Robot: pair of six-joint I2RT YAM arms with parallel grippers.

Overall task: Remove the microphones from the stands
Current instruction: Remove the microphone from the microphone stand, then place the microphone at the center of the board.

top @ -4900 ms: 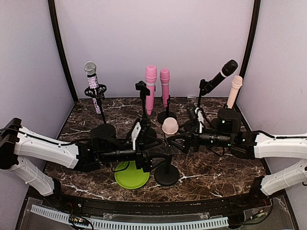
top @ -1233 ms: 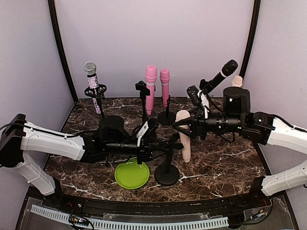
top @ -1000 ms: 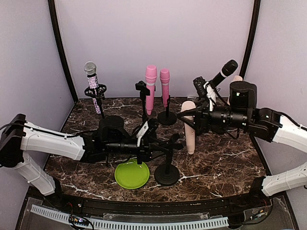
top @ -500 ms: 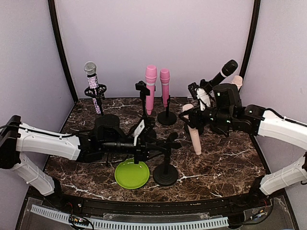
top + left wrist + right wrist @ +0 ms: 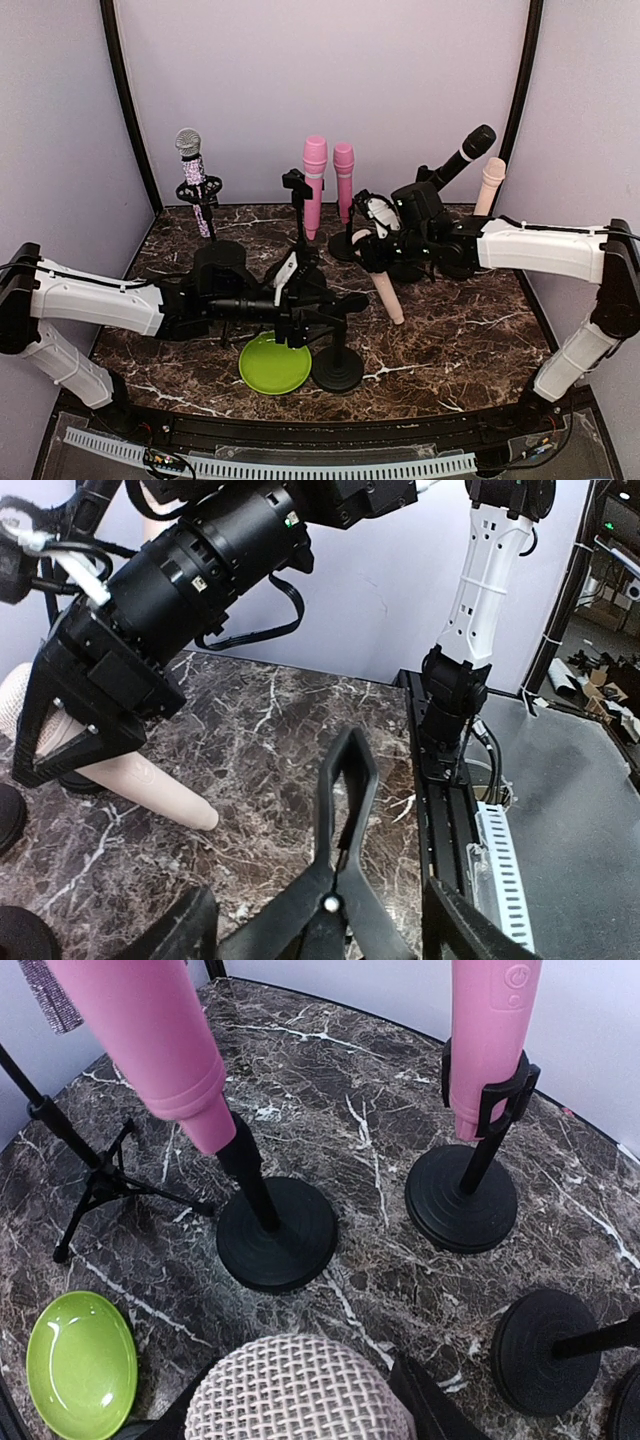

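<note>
Removal looks done. The right gripper (image 5: 368,250) clamps the beige microphone (image 5: 386,297) at its mesh head, body slanting down below it, clear of the stand clip (image 5: 345,780) inside the left gripper (image 5: 322,900). Whether that one pinches, I cannot tell. Next — lower gently, then release.

I see the microphone (image 5: 388,298), pale beige with a woven mesh head (image 5: 300,1400), out of its stand and clamped near the head by the right gripper (image 5: 368,250). It is tilted, head up and to the left and handle down to the right, and I cannot tell if the tip touches the table (image 5: 460,345). The stand (image 5: 338,371) is black, with a round base and a thin pole, and its fork-shaped clip (image 5: 343,795) is near the microphone but apart from it.
</note>
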